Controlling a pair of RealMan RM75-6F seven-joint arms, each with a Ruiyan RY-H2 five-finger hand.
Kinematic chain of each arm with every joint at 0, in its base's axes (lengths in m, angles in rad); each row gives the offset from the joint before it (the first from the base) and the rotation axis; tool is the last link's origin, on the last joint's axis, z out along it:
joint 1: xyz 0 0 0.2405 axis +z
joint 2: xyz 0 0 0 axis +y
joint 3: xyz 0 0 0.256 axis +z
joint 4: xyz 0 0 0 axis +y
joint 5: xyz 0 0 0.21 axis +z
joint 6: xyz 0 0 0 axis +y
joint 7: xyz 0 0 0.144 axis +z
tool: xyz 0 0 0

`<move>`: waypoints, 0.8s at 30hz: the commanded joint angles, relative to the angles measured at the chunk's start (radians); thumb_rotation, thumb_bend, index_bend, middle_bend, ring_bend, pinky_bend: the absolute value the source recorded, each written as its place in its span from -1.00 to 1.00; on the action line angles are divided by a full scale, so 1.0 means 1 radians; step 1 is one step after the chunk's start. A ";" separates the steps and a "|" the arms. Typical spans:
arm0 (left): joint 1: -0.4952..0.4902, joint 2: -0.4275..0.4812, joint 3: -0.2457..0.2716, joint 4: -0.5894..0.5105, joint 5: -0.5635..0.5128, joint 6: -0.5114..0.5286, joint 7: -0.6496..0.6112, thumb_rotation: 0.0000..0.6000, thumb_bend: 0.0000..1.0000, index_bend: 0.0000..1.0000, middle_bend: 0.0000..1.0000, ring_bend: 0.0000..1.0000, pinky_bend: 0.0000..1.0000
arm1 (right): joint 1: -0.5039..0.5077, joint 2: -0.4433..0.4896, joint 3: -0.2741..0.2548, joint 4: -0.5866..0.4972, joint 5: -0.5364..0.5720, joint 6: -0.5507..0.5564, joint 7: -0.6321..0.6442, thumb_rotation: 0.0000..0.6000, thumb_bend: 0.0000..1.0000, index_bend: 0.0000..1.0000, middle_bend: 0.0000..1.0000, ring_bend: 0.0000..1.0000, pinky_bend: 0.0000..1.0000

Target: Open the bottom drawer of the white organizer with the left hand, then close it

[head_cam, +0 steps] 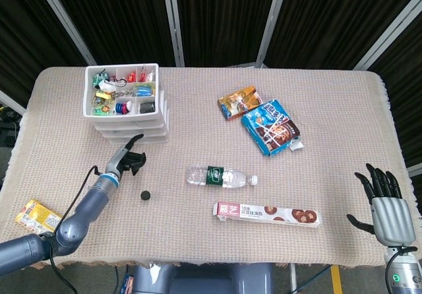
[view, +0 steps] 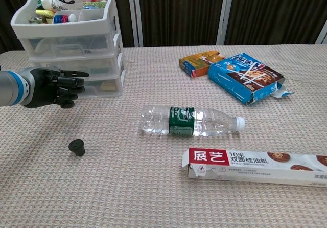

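Reaching my left hand [view: 51, 87], fingers loosely curled and holding nothing, at the white organizer [view: 76, 44]; bottom drawer [view: 102, 86] looks light, slick plastic, so hook its front lip.

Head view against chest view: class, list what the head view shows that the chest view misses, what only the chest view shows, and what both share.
Only the head view shows the right hand, open at the table's near right corner, and a yellow packet by the near left edge. Only the chest view clearly shows the organizer's drawer fronts, all pushed in. Both show the left hand reaching toward the bottom drawer, the bottle, the foil box, the snack packs and the small black knob.
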 commanded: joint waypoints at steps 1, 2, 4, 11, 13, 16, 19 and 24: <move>0.006 0.002 0.008 0.003 0.014 0.006 -0.007 1.00 0.29 -0.99 0.72 0.77 0.61 | 0.000 0.000 0.000 -0.001 0.000 0.000 -0.001 1.00 -0.98 -0.69 -1.00 -1.00 -1.00; 0.007 0.001 0.008 0.007 0.016 0.009 -0.010 1.00 0.29 -0.99 0.72 0.77 0.61 | 0.000 0.000 0.000 -0.001 0.000 0.000 -0.001 1.00 -0.98 -0.69 -1.00 -1.00 -1.00; 0.007 -0.001 0.005 0.011 0.018 0.010 -0.020 1.00 0.29 -0.99 0.72 0.77 0.61 | 0.000 -0.001 0.000 -0.001 -0.001 0.001 -0.002 1.00 -0.98 -0.69 -1.00 -1.00 -1.00; -0.005 -0.010 0.009 0.033 0.023 0.010 -0.027 1.00 0.30 -0.99 0.72 0.77 0.61 | 0.000 -0.001 0.000 -0.003 0.002 -0.001 -0.003 1.00 -0.99 -0.69 -1.00 -1.00 -1.00; -0.013 -0.015 0.007 0.043 0.013 0.000 -0.035 1.00 0.30 -0.95 0.72 0.77 0.61 | 0.000 -0.001 0.000 -0.002 0.001 -0.001 -0.003 1.00 -0.99 -0.69 -1.00 -1.00 -1.00; -0.021 -0.021 0.009 0.054 0.003 -0.013 -0.038 1.00 0.30 -0.84 0.72 0.77 0.61 | 0.001 -0.001 -0.001 -0.002 0.001 -0.002 -0.003 1.00 -0.99 -0.69 -1.00 -1.00 -1.00; -0.029 -0.029 0.012 0.064 -0.005 -0.025 -0.043 1.00 0.30 -0.67 0.73 0.77 0.61 | 0.000 -0.001 0.000 -0.002 0.001 -0.001 -0.003 1.00 -0.99 -0.69 -1.00 -1.00 -1.00; -0.034 -0.031 0.019 0.067 0.003 -0.030 -0.048 1.00 0.30 -0.45 0.73 0.77 0.61 | 0.000 0.000 -0.001 -0.002 0.002 -0.001 -0.001 1.00 -0.98 -0.69 -1.00 -1.00 -1.00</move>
